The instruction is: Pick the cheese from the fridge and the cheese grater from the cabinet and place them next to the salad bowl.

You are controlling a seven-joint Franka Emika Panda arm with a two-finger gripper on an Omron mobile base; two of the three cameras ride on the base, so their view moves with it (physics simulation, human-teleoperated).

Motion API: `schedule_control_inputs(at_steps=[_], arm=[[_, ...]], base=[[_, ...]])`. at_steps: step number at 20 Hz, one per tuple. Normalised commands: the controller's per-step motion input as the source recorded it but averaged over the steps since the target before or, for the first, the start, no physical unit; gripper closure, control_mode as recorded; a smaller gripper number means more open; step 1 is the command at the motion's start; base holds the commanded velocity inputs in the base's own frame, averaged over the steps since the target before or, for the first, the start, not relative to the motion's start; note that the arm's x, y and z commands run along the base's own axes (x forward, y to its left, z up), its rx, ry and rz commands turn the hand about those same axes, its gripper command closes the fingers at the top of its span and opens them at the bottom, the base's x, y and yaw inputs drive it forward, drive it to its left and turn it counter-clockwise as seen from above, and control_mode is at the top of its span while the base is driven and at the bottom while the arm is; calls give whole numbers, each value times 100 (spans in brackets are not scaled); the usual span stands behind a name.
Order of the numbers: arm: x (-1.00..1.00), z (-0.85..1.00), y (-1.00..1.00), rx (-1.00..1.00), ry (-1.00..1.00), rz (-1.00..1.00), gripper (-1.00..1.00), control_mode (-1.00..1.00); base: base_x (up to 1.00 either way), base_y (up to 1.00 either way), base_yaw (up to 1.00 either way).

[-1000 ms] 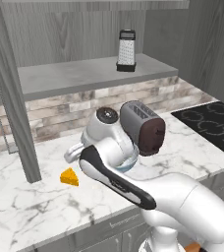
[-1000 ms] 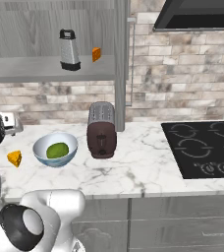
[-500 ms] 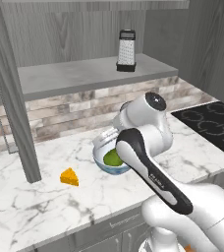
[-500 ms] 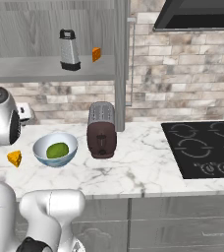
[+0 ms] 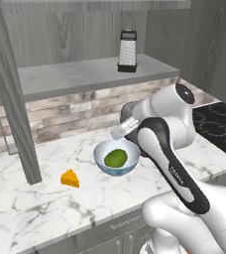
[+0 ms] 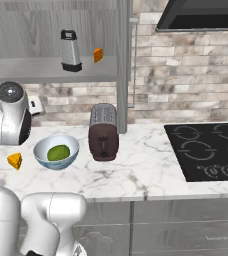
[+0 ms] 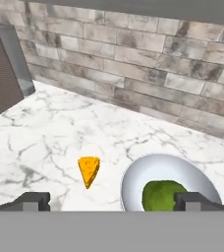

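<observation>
The cheese, a small yellow-orange wedge, lies on the marble counter just left of the salad bowl, which holds a green mound. The cheese grater stands upright on the shelf of the open cabinet. My gripper hangs open above the counter, over the cheese and the bowl, with nothing between its fingers. The fridge is out of view.
A dark toaster stands right of the bowl. A black cooktop lies at the far right. A darker orange chunk sits on the shelf beside the grater. A grey upright panel stands left of the cheese.
My arm has swung to the right and upward, away from the cheese and across the bowl. The cheese, bowl and grater have stayed in place. The gripper has stayed open.
</observation>
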Motion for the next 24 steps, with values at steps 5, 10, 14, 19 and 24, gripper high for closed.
schedule_control_inputs(at_steps=[5, 10, 14, 19, 24], arm=[[0, 52, -38, 0, 0, -7, -100, -100], [2, 37, -16, -3, -2, -18, -100, -100], [0, 48, -31, -2, -9, -17, -100, -100], [0, 61, -36, 1, -15, -5, -100, -100], [7, 47, -23, 2, -16, 0, -100, -100]], base=[[0, 0, 0], [0, 0, 0], [0, 0, 0], [0, 0, 0], [0, 0, 0]])
